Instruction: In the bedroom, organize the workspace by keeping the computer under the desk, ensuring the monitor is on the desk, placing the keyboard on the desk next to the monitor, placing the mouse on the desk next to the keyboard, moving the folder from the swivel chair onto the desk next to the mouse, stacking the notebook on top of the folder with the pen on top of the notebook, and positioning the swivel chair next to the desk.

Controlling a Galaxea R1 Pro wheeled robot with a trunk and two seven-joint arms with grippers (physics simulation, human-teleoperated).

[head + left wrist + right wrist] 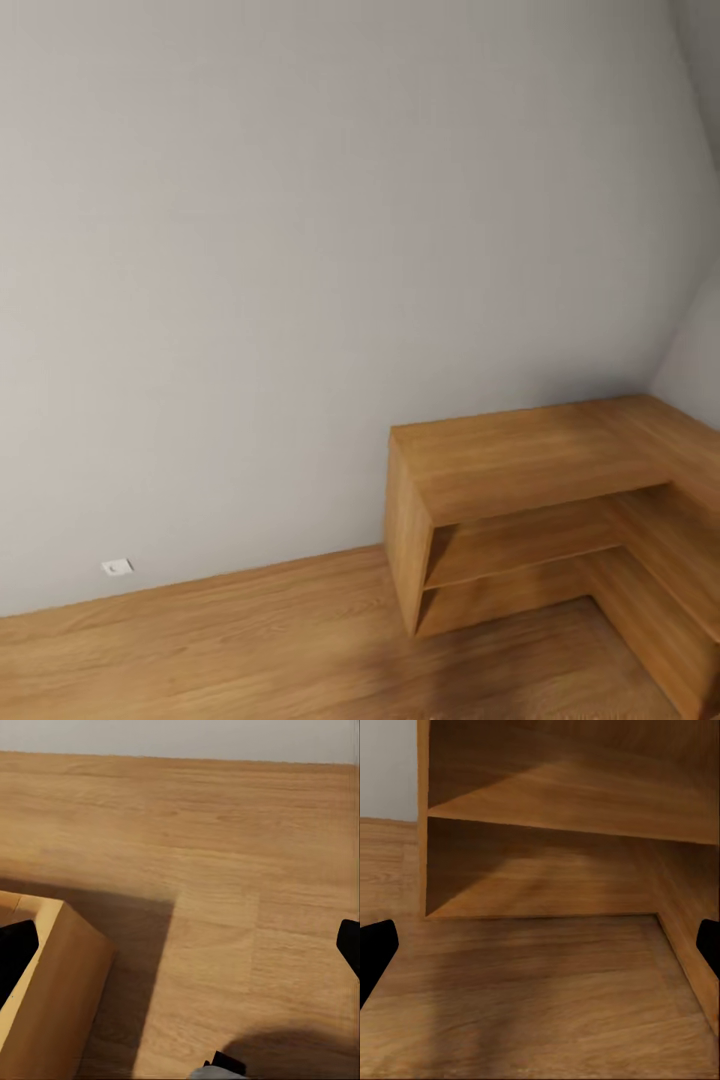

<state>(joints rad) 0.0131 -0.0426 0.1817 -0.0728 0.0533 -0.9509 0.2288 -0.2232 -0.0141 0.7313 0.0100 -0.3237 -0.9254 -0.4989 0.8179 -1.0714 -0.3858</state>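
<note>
Bedroom corner, head view: pale grey wall [300, 250] takes up most of the frame, light wood plank floor [200, 650] along the lower edge. Low wooden L-shaped open shelf unit [540, 520] at 4 o'clock, set into the corner where the wall meets a sloped surface at 2 o'clock. Shelf unit has two open levels under a flat top; nothing seen on them. Small white wall plate [117, 567] at 8 o'clock, just above the floor line.

Left wrist view: left hand [180, 945] wide open, dark fingertips [16, 952] at opposite edges of the frame, nothing between them. Below it plank floor and a corner of a wooden box-like piece [52, 997].

Right wrist view: right hand [540, 952] likewise spread wide, empty, black fingertips [375, 952] at the frame edges. It faces the open shelf unit [570, 832] and the floor in front.
</note>
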